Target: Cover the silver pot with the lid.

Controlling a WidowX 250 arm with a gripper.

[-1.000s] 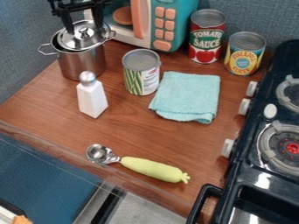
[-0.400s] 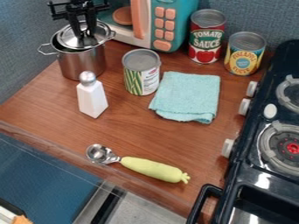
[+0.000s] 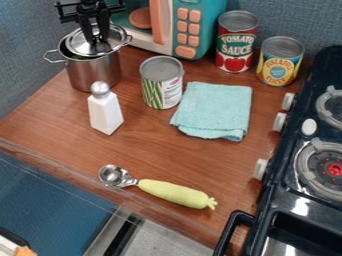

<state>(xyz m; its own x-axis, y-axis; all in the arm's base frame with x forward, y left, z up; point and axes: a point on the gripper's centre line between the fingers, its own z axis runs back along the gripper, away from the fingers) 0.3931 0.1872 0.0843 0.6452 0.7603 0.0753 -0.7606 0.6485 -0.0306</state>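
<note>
The round, shiny metal lid [image 3: 78, 45] lies across the mouth of the silver metal pot [image 3: 95, 74] at the far left, seemingly off-centre, with a dark gap on the left. The black gripper [image 3: 99, 49] is over the lid; I cannot tell whether it is spread or pinching. Covering looks mostly done; seating the lid squarely probably remains.

The silver pot [image 3: 95, 76], shiny and two-handled, is seen upright at upper left. Its mouth is largely covered by the round metal lid [image 3: 77, 45], set slightly off-centre; whether it is fully seated cannot be determined.
</note>
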